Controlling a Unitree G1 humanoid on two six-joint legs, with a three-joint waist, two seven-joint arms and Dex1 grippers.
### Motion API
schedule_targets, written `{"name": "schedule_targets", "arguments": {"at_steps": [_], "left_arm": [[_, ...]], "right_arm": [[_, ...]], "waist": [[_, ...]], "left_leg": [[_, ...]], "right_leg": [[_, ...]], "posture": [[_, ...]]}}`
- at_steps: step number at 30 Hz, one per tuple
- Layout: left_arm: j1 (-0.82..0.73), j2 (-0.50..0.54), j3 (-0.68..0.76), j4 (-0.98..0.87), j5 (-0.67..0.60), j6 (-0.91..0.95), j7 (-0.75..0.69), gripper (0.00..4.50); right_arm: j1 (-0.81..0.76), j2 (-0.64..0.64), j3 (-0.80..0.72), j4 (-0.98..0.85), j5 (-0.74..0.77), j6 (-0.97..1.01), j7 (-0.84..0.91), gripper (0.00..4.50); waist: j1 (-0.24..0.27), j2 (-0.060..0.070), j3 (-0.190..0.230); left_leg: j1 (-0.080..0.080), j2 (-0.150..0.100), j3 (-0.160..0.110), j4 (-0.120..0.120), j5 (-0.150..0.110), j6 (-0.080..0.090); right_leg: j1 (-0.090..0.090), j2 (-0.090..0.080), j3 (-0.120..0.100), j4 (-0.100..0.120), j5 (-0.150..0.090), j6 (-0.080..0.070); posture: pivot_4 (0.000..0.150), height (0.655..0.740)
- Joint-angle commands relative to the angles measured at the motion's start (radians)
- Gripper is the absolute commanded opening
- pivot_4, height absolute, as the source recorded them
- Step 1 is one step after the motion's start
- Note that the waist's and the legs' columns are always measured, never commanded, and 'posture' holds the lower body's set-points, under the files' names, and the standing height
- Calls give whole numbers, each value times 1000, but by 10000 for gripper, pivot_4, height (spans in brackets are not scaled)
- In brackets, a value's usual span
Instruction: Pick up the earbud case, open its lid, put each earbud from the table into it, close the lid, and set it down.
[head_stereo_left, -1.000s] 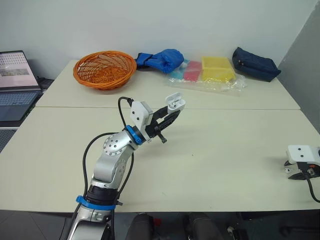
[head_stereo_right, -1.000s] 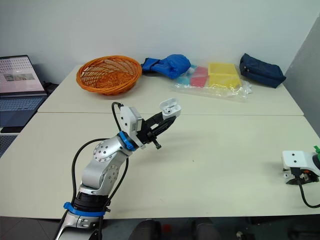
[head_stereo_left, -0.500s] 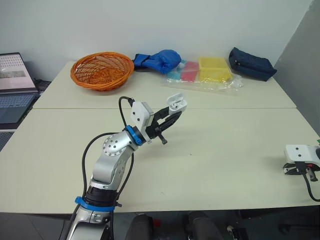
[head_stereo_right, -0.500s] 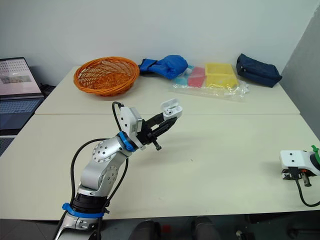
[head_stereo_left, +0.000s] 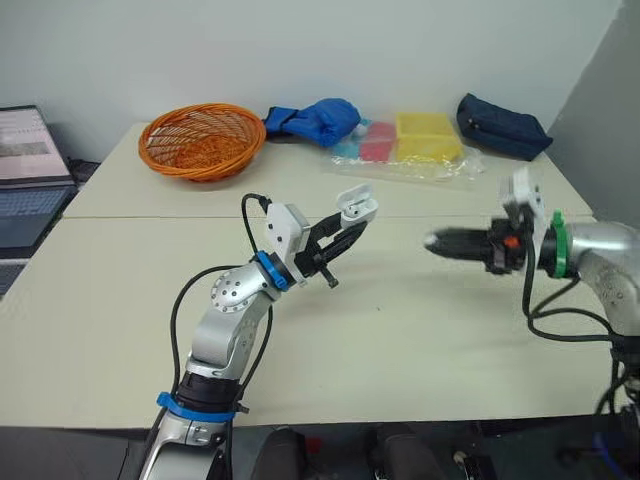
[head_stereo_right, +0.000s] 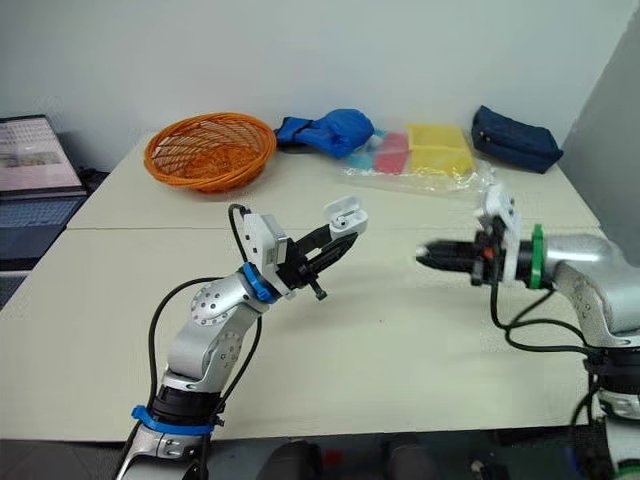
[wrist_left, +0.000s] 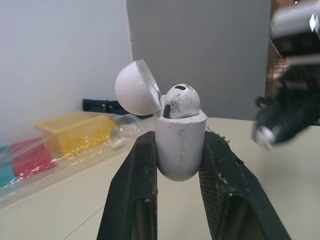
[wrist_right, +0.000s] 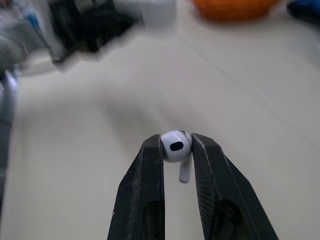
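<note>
Case (wrist_left: 179, 150) clamped between left gripper (head_stereo_left: 343, 232) fingers, held above table (head_stereo_left: 400, 330). Lid (wrist_left: 132, 89) hinged open, first earbud (wrist_left: 180, 101) seated inside. Second earbud (wrist_right: 175, 145) pinched between right gripper (head_stereo_right: 427, 254) fingertips, stem hung below, apart from case.

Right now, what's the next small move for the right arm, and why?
Probably ease the right gripper, shut on the second earbud, across to the earbud case: the left gripper holds it up with the lid open and one earbud seated, and a gap separates them.
</note>
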Motion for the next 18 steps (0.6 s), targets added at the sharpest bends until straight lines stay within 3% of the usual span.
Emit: {"name": "schedule_targets", "arguments": {"at_steps": [1,7,18], "left_arm": [[-17,-6,11,-2,-31,2,-9,7427],[-40,-7,-1,0,-41,9,-37,7427],[-44,-20,-7,-13,-51,21,-35,7427]], "right_arm": [[-77,151,-69,-136,117,100,-264,4409],[-126,262,-67,-174,123,104,-436,4409],[-106,302,20,-164,74,41,-464,4409]], "waist": [[3,0,0],[5,0,0],[0,0,0]], "left_leg": [[-2,0,0,0,0,0],[-16,-1,0,1,0,1],[-21,-2,0,1,0,1]], "right_leg": [[-1,-1,0,-1,0,0],[-11,-6,-1,-4,1,4],[-16,-2,-1,-3,1,4]], "posture": [[1500,7400],[1500,7400],[1500,7400]]}}
